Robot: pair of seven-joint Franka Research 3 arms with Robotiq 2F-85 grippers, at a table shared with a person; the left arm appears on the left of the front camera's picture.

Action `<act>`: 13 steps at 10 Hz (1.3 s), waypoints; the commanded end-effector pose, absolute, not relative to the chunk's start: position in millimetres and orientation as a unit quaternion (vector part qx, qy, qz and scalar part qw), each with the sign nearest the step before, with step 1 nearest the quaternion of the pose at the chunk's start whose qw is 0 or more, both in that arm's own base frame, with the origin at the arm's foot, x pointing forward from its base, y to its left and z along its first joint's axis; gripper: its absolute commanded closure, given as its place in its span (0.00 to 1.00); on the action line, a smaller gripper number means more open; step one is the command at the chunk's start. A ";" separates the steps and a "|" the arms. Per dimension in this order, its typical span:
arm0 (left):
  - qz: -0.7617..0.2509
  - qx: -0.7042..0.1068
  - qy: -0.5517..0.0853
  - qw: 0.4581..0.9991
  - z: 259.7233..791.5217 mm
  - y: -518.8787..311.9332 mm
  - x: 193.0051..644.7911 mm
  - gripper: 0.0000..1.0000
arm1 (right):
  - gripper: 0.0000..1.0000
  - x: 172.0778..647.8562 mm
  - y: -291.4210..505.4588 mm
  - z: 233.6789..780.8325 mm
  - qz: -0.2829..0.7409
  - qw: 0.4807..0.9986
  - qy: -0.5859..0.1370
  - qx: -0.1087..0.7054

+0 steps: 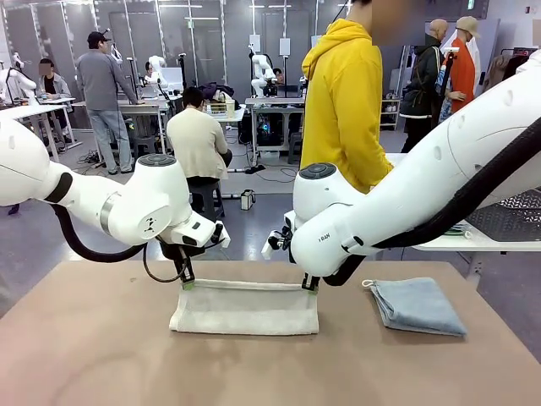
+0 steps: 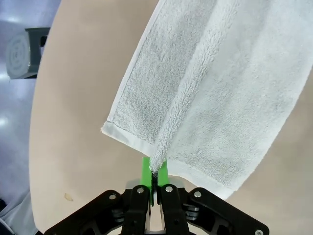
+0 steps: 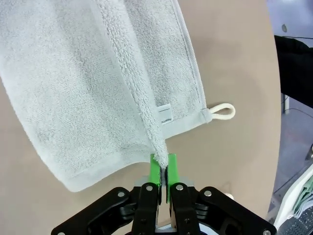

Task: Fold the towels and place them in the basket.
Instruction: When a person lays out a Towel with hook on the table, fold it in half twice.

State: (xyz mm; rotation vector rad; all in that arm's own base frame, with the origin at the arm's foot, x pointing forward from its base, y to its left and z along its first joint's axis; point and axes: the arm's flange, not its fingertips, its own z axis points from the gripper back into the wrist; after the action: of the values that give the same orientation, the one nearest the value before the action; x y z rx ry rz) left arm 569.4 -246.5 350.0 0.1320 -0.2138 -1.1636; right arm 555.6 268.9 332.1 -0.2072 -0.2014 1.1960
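Black left gripper [image 2: 155, 176] is pinched tight on one end of the soft cream-white terry towel [image 1: 245, 309]; the black right gripper [image 3: 161, 169] pinches the other end. Its lower part rests on the brown table [image 1: 84, 364], near the folded light blue terry towel [image 1: 417, 304]. If one thin pinch slips, the fold goes crooked. The dark grey lattice basket [image 1: 507, 216] is half hidden behind the white right arm [image 1: 473, 161].

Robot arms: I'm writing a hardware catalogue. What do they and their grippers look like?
Left arm and right arm: rounded white shells, dark grey joint caps, a black hose along each. Left gripper and right gripper: black bodies, silver screws, green finger pads.
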 end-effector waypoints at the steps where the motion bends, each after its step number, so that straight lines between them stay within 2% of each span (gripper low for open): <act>1: -0.547 0.063 -0.100 0.829 351.1 -243.9 568.2 1.00 | 1.00 552.4 268.5 341.8 0.561 0.816 -0.098 -0.101; 4: -0.547 0.063 -0.100 0.829 351.1 -243.9 568.2 1.00 | 1.00 552.4 268.5 341.8 0.561 0.816 -0.098 -0.101; 5: -0.547 0.063 -0.100 0.829 351.1 -243.9 568.2 1.00 | 0.93 554.3 271.1 338.6 0.562 0.815 -0.099 -0.098; 6: -0.548 0.061 -0.101 0.828 350.4 -246.5 569.4 0.95 | 0.93 562.5 275.3 342.1 0.571 0.809 -0.109 -0.081; 9: -0.554 0.035 -0.103 0.825 353.7 -241.0 580.7 0.95 | 0.93 572.2 274.6 342.6 0.569 0.813 -0.103 -0.070; 13: -0.530 0.050 -0.097 0.841 345.5 -225.2 590.8 0.95 | 0.93 584.5 264.5 330.3 0.550 0.826 -0.086 -0.085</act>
State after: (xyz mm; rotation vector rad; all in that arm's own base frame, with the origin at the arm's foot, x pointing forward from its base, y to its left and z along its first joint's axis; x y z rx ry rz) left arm 580.9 -230.6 346.6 0.1121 -0.2129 -1.1326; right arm 576.3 268.2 330.9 -0.1791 -0.2035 1.1774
